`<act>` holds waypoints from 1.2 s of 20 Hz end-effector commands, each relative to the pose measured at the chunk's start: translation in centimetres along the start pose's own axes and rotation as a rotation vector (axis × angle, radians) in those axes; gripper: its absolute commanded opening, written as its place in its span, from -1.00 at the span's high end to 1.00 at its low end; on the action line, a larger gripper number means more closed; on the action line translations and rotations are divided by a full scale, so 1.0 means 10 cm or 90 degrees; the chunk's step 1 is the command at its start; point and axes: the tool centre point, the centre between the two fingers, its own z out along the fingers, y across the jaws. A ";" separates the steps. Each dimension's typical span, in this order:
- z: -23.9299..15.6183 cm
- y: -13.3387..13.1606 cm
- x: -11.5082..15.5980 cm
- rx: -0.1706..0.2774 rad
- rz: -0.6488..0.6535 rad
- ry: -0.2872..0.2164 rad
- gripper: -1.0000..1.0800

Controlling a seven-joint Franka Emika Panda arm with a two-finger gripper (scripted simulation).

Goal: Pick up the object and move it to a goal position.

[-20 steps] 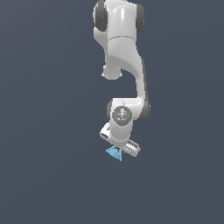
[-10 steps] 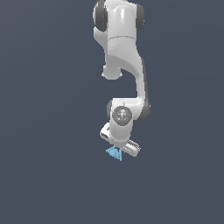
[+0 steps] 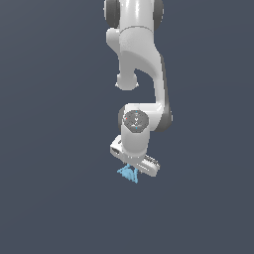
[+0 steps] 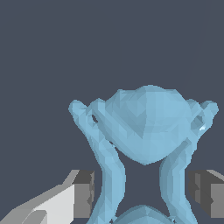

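The tool (image 3: 133, 168) hangs with the light-blue object (image 4: 146, 140) gripped between the two fingers (image 4: 83, 194), touching both pads

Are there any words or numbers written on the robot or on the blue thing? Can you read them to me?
None can be read.
Robot arm: plain white, no words or numbers.
Round cap on the wrist joint: tiny coloured specks, too small and blurred to read.
Light-blue object: plain, no writing.
Tool and its grey pads: no labels.
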 end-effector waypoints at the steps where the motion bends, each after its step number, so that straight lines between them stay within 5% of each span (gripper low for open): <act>1: -0.25 -0.01 0.11 0.011 -0.005 0.016 1.00; 13: -2.32 0.00 0.69 0.098 -0.051 0.140 1.00; 24: -3.86 0.15 0.87 0.165 -0.085 0.227 1.00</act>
